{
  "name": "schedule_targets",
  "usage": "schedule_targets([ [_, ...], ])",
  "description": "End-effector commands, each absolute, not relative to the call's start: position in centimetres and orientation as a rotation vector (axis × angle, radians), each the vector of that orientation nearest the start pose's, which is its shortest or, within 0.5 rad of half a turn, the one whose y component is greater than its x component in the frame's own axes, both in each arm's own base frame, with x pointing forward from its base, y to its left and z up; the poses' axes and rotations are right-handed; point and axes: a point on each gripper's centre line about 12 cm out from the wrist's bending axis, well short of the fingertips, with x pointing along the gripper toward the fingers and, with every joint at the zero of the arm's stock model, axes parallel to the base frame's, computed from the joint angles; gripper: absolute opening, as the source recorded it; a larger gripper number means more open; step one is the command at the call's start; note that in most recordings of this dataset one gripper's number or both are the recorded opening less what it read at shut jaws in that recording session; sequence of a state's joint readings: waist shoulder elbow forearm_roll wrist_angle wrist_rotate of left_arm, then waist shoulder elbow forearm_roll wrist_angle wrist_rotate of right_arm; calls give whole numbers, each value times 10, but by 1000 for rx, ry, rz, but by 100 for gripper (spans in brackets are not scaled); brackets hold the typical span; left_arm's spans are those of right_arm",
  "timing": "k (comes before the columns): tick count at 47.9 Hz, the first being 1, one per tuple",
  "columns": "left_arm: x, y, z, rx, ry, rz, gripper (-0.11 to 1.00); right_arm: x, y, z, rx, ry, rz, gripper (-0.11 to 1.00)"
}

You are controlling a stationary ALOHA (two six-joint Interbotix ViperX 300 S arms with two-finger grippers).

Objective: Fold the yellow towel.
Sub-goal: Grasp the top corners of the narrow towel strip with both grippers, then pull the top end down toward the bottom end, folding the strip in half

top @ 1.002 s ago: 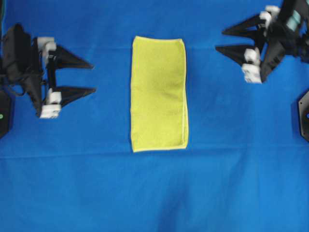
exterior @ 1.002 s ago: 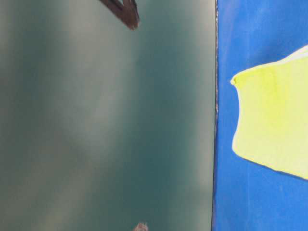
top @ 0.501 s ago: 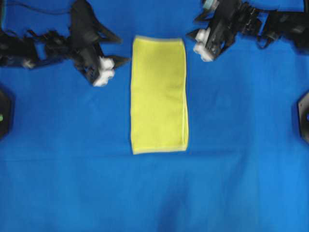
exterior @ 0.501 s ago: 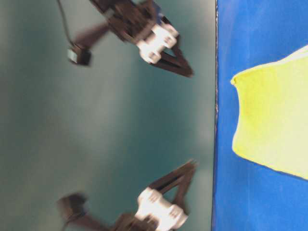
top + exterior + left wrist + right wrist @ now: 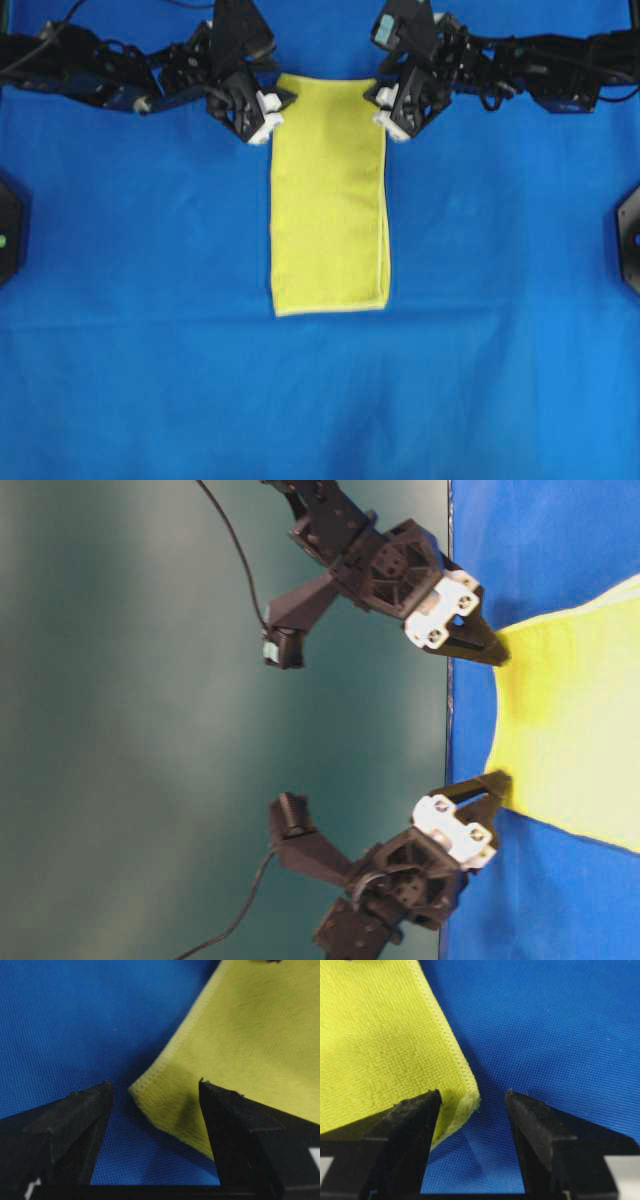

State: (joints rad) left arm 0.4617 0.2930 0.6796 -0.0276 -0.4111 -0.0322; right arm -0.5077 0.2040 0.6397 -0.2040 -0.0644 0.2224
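Yellow towel (image 5: 329, 195) lies flat on the blue cloth (image 5: 320, 400), already folded into a tall narrow rectangle, centred left to right in the overhead view. Its near short edge is square and free of either arm; doubled layers show along the right long edge.

At the far short edge, both arms reach in from the sides. Left gripper (image 5: 272, 107) sits at the far left corner, jaws spread; in the left wrist view the corner tip (image 5: 134, 1089) lies between the two fingers (image 5: 75, 1120), not pinched. Right gripper (image 5: 384, 107) sits at the far right corner, jaws spread wide; in the right wrist view that corner (image 5: 472, 1100) lies in the gap, nearer the right finger.
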Motion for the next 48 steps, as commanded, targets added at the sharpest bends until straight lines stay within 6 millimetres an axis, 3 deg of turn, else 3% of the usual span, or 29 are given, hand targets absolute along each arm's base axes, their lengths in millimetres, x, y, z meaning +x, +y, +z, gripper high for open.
schedule_targets([
  [1,375,190,92,-177,507,480,65,355,-204,107,220,729,-493,58],
  [8,371,193,87,-183,523,491,62,352,-209,104,226,727,-504,53],
  [11,370,194,88,-185,524,493,55,353,-209,105,222,712,-501,46],
  [20,371,194,87,-177,536,489,14,353,-208,104,227,709,-502,4],
  [23,371,194,87,-171,539,488,3,353,-208,104,233,707,-505,3],
  [33,373,195,92,-164,526,487,3,352,-208,108,239,699,-510,3],
  [42,376,204,121,-133,470,497,3,349,-214,135,218,644,-524,3],
  [48,375,211,127,-112,463,509,3,344,-223,146,211,619,-548,3],
])
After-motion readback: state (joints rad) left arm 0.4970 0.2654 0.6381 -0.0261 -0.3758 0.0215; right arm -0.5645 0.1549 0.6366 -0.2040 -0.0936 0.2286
